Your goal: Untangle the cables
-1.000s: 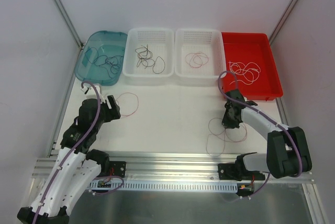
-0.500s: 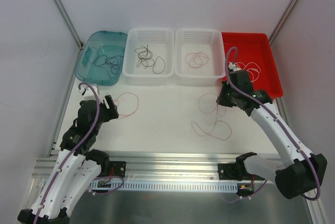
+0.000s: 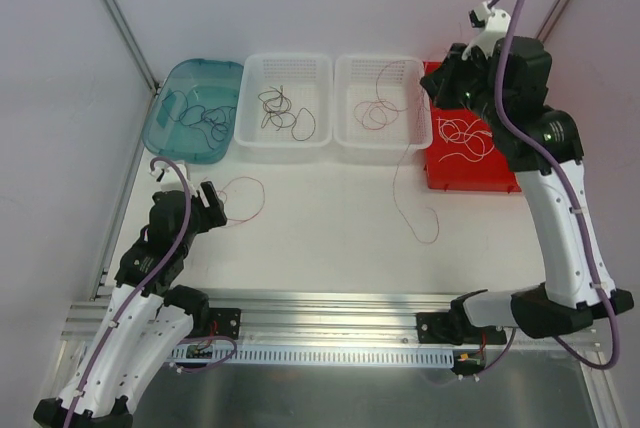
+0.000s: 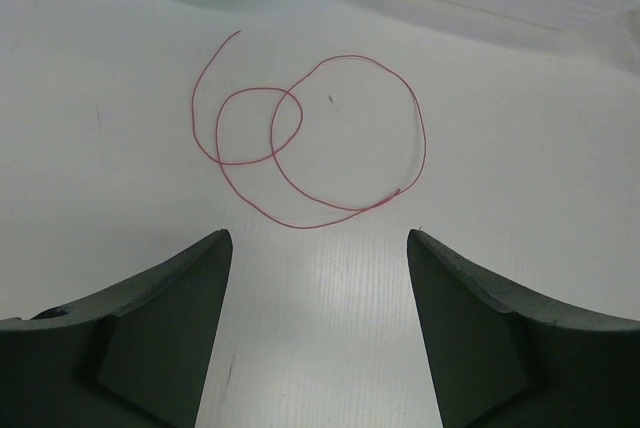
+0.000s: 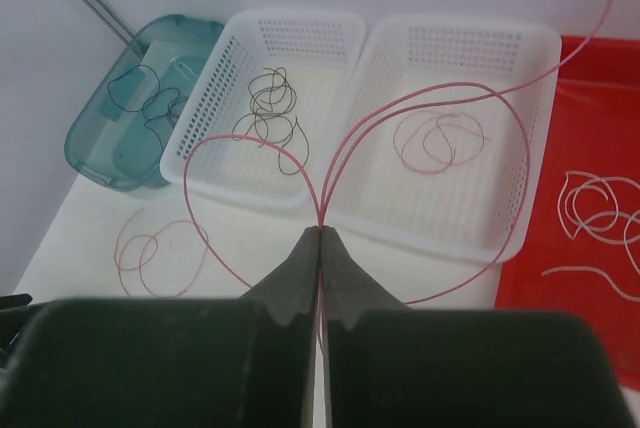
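My right gripper (image 3: 443, 85) is raised high over the seam between the right white basket and the red tray. It is shut on a pink cable (image 5: 340, 155), pinched at the fingertips (image 5: 321, 231). That cable hangs in loops, and its lower end (image 3: 397, 180) trails onto the table. My left gripper (image 3: 214, 204) stands open low over the table at the left, nothing between its fingers. Just ahead of it, beyond the fingertips (image 4: 318, 238), a second pink cable (image 4: 300, 138) lies coiled flat.
Along the back stand a teal bin (image 3: 175, 83) with dark cables, a white basket (image 3: 285, 58) with black and brown cables, a white basket (image 3: 380, 60) with a pink cable, and a red tray (image 3: 470, 176) with white cables.
My right arm has swung up from the table's front right to the back, lifting the pink cable off the table. The left arm has hardly moved.
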